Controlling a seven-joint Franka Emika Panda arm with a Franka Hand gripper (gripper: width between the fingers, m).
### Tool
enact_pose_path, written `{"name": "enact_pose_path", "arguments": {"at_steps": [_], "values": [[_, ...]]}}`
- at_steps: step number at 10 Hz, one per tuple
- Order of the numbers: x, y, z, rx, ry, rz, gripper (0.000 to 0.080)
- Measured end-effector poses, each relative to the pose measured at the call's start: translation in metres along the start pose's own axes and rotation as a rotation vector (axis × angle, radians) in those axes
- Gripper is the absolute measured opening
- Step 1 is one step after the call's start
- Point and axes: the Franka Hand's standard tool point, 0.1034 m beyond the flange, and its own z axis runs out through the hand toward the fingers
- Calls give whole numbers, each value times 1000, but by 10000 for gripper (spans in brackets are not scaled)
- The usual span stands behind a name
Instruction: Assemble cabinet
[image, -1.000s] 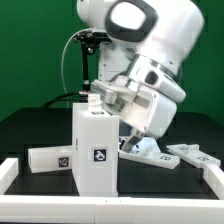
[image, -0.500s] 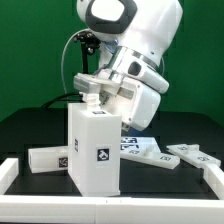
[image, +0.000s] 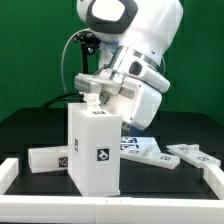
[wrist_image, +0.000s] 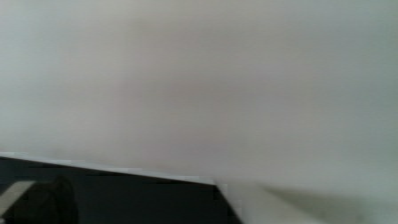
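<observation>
The cabinet (image: 95, 150) stands upright as a tall white box in the middle of the black table, with a tag marker on its front face. My gripper (image: 93, 100) hangs right at the cabinet's top edge, on its far side, and its jaws stand wide apart. I cannot tell whether a finger touches the top panel. In the wrist view a blurred white surface (wrist_image: 196, 80) fills nearly the whole picture from very close, with a dark patch (wrist_image: 107, 195) in one corner. A fingertip shows there.
A loose white panel (image: 50, 160) with a tag lies at the exterior view's left of the cabinet. The marker board (image: 150, 152) lies behind it to the right, and another tagged white piece (image: 190, 152) lies farther right. A white rail (image: 110, 208) borders the table's front.
In the first half second the arm swung toward the exterior view's left and rose a little, and the cabinet turned slightly. The arm has moved only slightly since then.
</observation>
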Motion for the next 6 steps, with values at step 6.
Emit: {"name": "enact_pose_path", "arguments": {"at_steps": [6], "values": [[8, 3, 0, 3, 12, 12, 797]]}}
